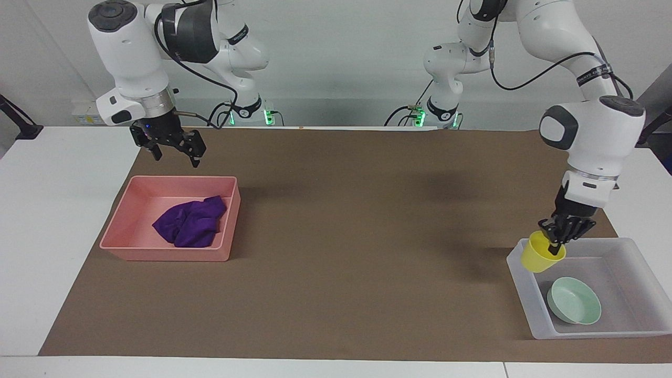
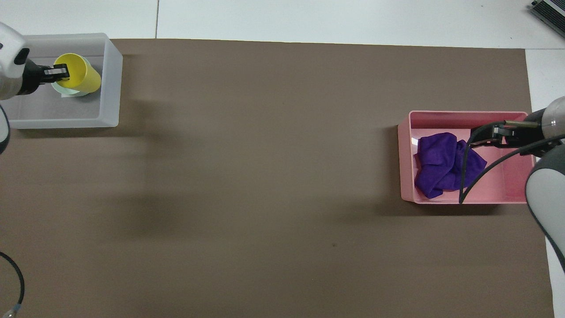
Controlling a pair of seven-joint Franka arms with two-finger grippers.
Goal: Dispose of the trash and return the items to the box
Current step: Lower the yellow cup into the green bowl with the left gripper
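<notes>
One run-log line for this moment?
left gripper: holds yellow cup over clear box | right gripper: open over pink tub | cloth in tub | bowl boxed

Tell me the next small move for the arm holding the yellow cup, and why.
Probably lower the cup a little and then let go. The left gripper, shut on the cup's rim, holds it tilted above the clear box, where the green bowl already lies. The purple cloth is in the pink tub; the right gripper hangs open above it.
</notes>
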